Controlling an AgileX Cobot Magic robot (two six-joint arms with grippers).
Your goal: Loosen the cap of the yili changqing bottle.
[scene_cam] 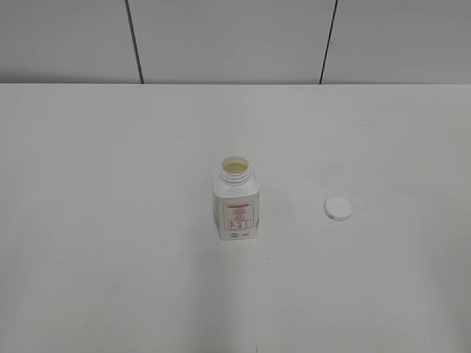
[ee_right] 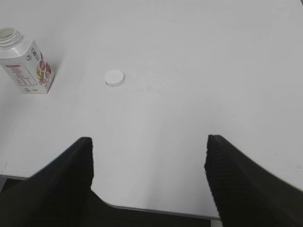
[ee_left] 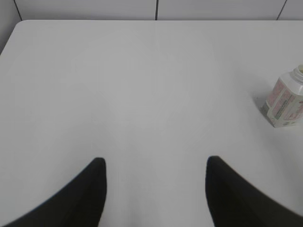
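The yili changqing bottle [scene_cam: 236, 200] stands upright at the table's middle with its neck open and no cap on it. It also shows in the left wrist view [ee_left: 284, 98] at the right edge and in the right wrist view [ee_right: 24, 61] at the upper left. The white cap [scene_cam: 338, 209] lies flat on the table to the bottle's right, apart from it, and shows in the right wrist view [ee_right: 114, 77]. My left gripper [ee_left: 155, 163] is open and empty, far from the bottle. My right gripper [ee_right: 149, 142] is open and empty above the table's near edge. Neither gripper shows in the exterior view.
The white table [scene_cam: 110, 220] meets a grey panelled wall [scene_cam: 221, 37] at the back. Its near edge shows in the right wrist view [ee_right: 156, 210].
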